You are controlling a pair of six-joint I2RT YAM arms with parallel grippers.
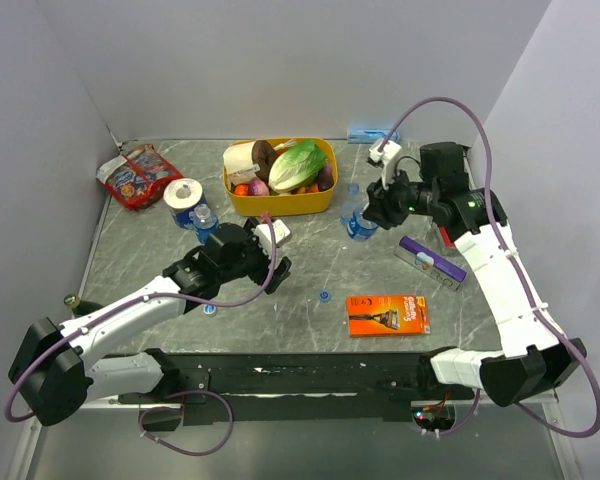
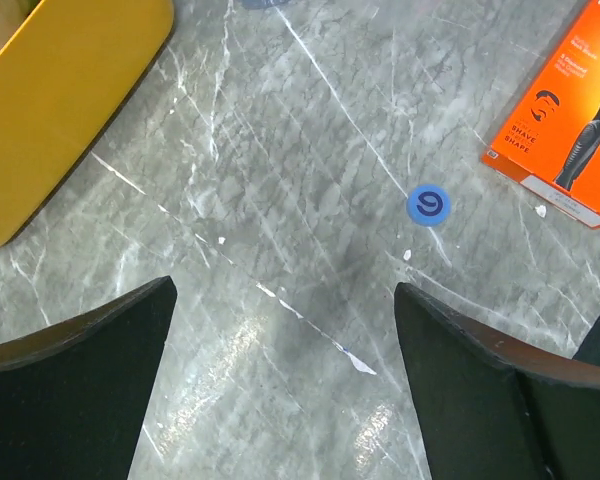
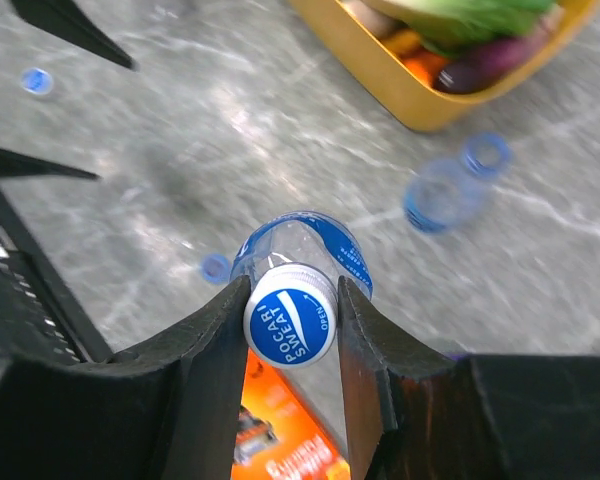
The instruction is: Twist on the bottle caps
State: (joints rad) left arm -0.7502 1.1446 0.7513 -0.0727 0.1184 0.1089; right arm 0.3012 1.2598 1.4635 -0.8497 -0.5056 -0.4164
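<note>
**Item 1.** Left claw (image 2: 280, 375): black fingers wide apart with nothing between them, hanging over bare grey marbled table (image 2: 280, 150).

**Item 2.** Small round blue plastic cap with a pale centre (image 2: 428, 205): lies flat on the table ahead of the left claw, clear of both fingers, near the corner of the orange cardboard razor pack (image 2: 570, 120).

**Item 3.** Right claw (image 3: 292, 292): clamped on the blue-and-white printed cap (image 3: 290, 325), one finger on each side. That cap sits on the neck of a small clear plastic bottle with a blue label (image 3: 325, 240), held tilted in the air, near the front right corner of the yellow plastic tub of vegetables (image 1: 280, 207).

**Item 4.** Second loose blue cap (image 1: 209, 309): on the table just beside the left arm.

**Item 5.** Second clear bottle (image 1: 204, 218): upright, just beside the white paper roll (image 1: 183, 195).

**Item 6.** Third clear bottle (image 3: 445, 190): blurred, near the tub wall, apart from the held one.
</note>
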